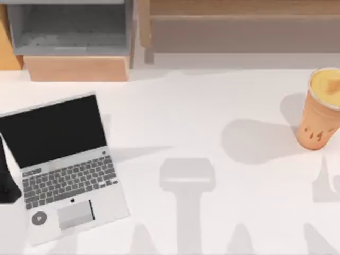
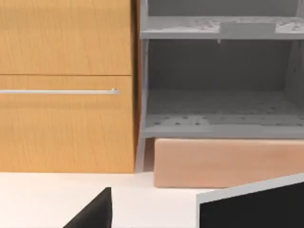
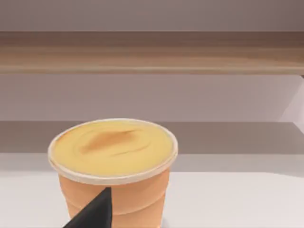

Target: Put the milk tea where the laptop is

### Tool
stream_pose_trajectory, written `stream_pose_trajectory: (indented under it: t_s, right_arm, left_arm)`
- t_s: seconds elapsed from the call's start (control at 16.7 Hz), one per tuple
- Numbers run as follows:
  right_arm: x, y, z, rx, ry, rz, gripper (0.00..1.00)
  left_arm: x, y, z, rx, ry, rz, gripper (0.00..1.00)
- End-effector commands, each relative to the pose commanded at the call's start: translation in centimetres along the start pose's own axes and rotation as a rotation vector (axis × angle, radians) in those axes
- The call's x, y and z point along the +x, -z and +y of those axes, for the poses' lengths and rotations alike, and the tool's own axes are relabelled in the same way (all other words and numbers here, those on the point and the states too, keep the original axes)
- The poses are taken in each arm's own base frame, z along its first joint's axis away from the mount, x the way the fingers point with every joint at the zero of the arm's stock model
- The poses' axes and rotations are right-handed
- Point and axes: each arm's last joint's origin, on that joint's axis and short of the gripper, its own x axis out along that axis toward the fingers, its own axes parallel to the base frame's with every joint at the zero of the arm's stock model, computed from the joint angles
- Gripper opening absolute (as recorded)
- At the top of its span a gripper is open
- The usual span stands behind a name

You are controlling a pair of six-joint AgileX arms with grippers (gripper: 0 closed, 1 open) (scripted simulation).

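Milk tea [image 1: 320,110] stands upright at the far right edge of the surface [image 1: 202,101] in the top view, well apart from the laptop [image 1: 61,164], which lies open at the left with its black screen raised. A dark piece of the left arm shows at the left border, just beside the laptop's keyboard; whether the left hand is wide or narrow cannot be told from here. Shadows of both arms fall across the lower part of the surface. A grey shelf unit [image 1: 69,26] and a wooden block [image 1: 77,68] sit beyond the laptop.

From the left wrist view, the left hand [image 2: 92,211] shows as one dark finger tip, with the laptop's screen edge [image 2: 251,204] just beside it and the grey shelf unit [image 2: 218,85] and a wooden cabinet [image 2: 66,85] ahead. It looks parked.

From the right wrist view, the milk tea [image 3: 113,166] sits directly ahead of the right hand [image 3: 92,211] and close to it, its pale round top facing up. One dark finger shows against the cup wall; its spread cannot be told, and no grip is evident.

The risks ahead are probably these: a tapered cup can slip if gripped low or loosely, a sideways nudge could topple it off the right edge, and the long carry could end on the keys or against the raised screen.
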Motion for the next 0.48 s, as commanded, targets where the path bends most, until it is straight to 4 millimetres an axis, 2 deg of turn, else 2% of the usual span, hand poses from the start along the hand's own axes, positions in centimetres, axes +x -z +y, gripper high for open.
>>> stream_pose_trajectory:
  t_s: [0.24,0.48]
  right_arm:
    - [0.2,-0.2,0.1,0.002,0.003,-0.005,1.00]
    - [1.4,-0.8,0.6,0.014,0.006,-0.008,1.00]
  left_arm:
    - [0.0,0.0,0.0,0.000,0.000,0.000,1.00]
    - [0.0,0.0,0.0,0.000,0.000,0.000,1.00]
